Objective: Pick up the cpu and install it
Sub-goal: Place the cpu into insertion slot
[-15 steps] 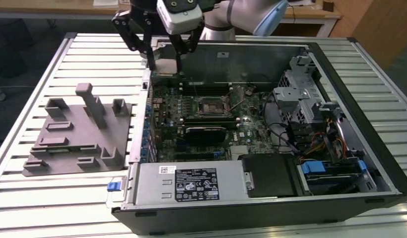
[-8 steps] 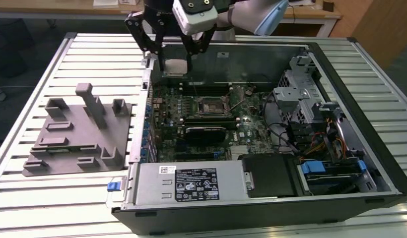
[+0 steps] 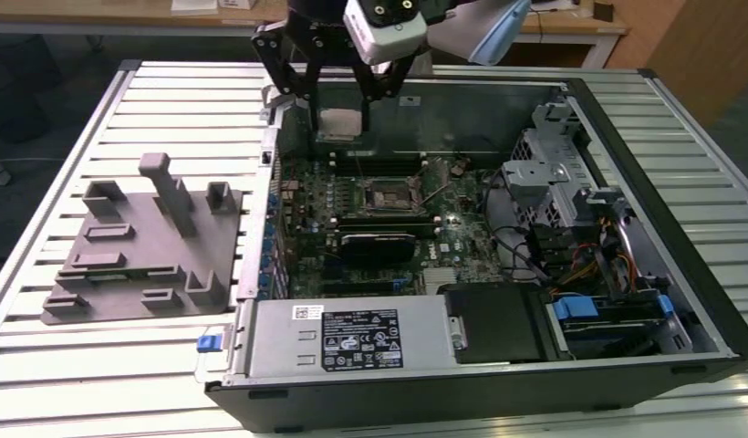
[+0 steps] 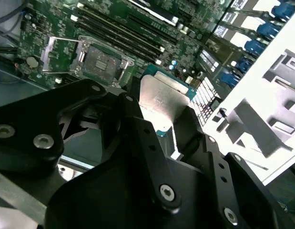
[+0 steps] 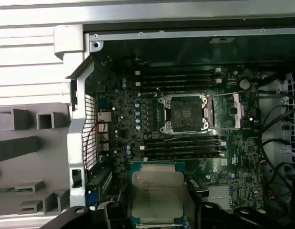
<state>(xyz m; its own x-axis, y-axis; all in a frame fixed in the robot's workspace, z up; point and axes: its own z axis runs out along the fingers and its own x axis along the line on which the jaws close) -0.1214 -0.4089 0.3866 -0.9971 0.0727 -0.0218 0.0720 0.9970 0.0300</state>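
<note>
Gripper (image 3: 338, 132) clamped on the cpu (image 3: 340, 120), held above the open case

Fingers (image 4: 192, 126): 2, black, closed against opposite edges of the cpu. Chip pinched between them, pale silver top showing in both wrist views (image 4: 161, 102) (image 5: 157, 195). Green rim shows around the metal lid. In the first wrist view the gripper (image 5: 159, 214) sits at the chip's near end, with dark finger bodies on either side of it.

Position: in the exterior view the cpu hangs in the air over the far part of the computer case (image 3: 666, 210), clear of the board below. It touches only the fingers.

Socket (image 3: 389, 193): square, metal-framed, dark centre exposed, on the green motherboard (image 3: 460, 228). The first wrist view shows the socket (image 5: 185, 112) apart from the chip, with a bank of memory slots (image 5: 183, 145) lying between them. The second wrist view shows the same socket (image 4: 100, 59) beyond the chip, not touching it.

Surroundings: the case lies on its side, open face up, on a slatted white table (image 3: 57, 146). A grey fixture block (image 3: 137, 246) with upright posts and low ledges rests on the table just beside the case, on the exterior view's left. Part of that block (image 5: 23, 157) also shows in the first wrist view, outside the case wall.
</note>
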